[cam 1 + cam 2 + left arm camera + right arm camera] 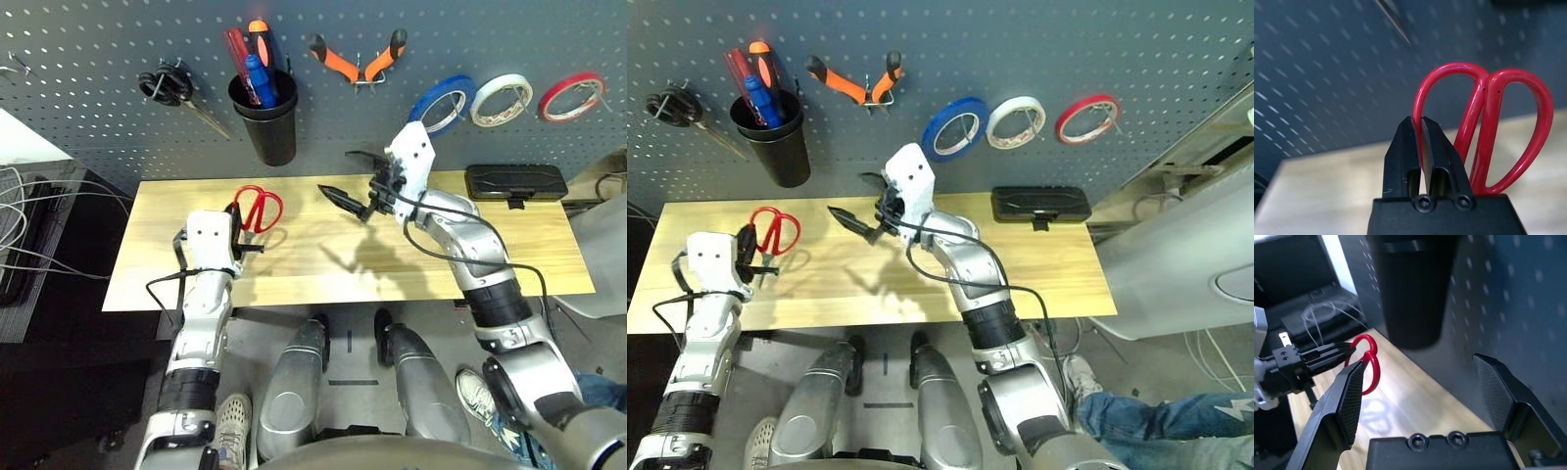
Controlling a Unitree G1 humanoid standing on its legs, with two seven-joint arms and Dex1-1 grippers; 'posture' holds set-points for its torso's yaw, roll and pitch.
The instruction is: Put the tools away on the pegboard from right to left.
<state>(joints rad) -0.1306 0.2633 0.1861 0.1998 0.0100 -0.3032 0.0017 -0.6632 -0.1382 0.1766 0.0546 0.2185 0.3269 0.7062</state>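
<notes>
Evidently, the last tool was in hand: the red-handled scissors (1476, 117) were pinched by one handle loop between the closed fingers of the left gripper (1422, 161), above the wooden table (157, 264), in front of the pegboard (333, 127). The right gripper (1420, 396) was empty, its fingers spread wide. The blue tape ring (443, 106) and the pliers (360, 67) were seen on their hooks, and the blue-handled screwdriver (261, 82) was seen in the black cup (269, 127). A handover to the right gripper, or a direct lift towards a hook at the left, was judged to be called for; the blades were poorly seen, so their exact direction was perhaps uncertain. Swinging about the pinched loop was considered a risk.
</notes>
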